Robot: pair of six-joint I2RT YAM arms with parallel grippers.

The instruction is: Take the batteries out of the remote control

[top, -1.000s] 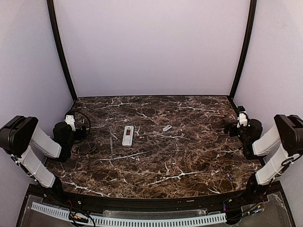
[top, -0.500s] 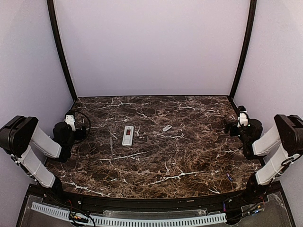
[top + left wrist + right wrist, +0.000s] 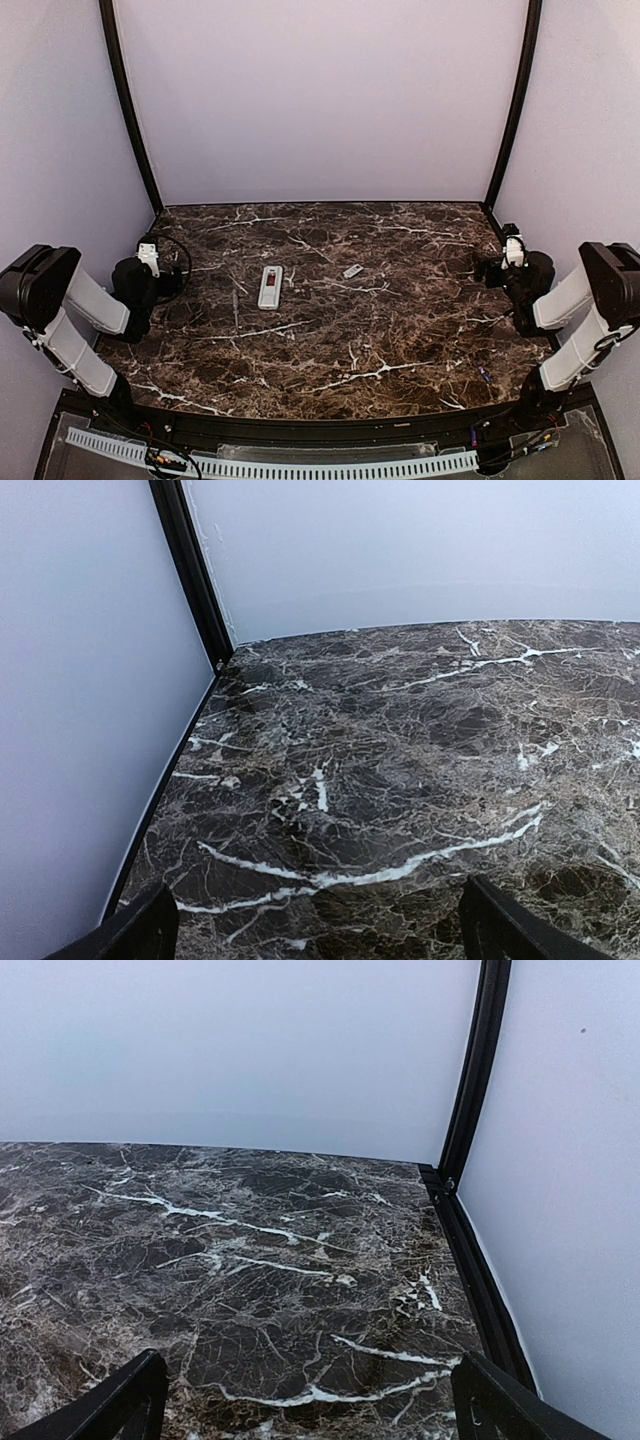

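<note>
The white remote control [image 3: 270,287] lies on the marble table [image 3: 330,340], left of centre, long axis pointing away from the arms. A dark reddish patch [image 3: 271,277] shows in its far half, where the batteries sit; they are too small to tell apart. My left gripper [image 3: 168,280] rests at the table's left edge, open and empty [image 3: 320,935], well left of the remote. My right gripper [image 3: 493,272] rests at the right edge, open and empty [image 3: 310,1405]. Neither wrist view shows the remote.
A small flat pale-grey cover piece [image 3: 352,271] lies to the right of the remote. Black frame posts [image 3: 128,105] stand at the back corners, with pale walls on three sides. A tiny dark item [image 3: 484,375] lies near the front right edge.
</note>
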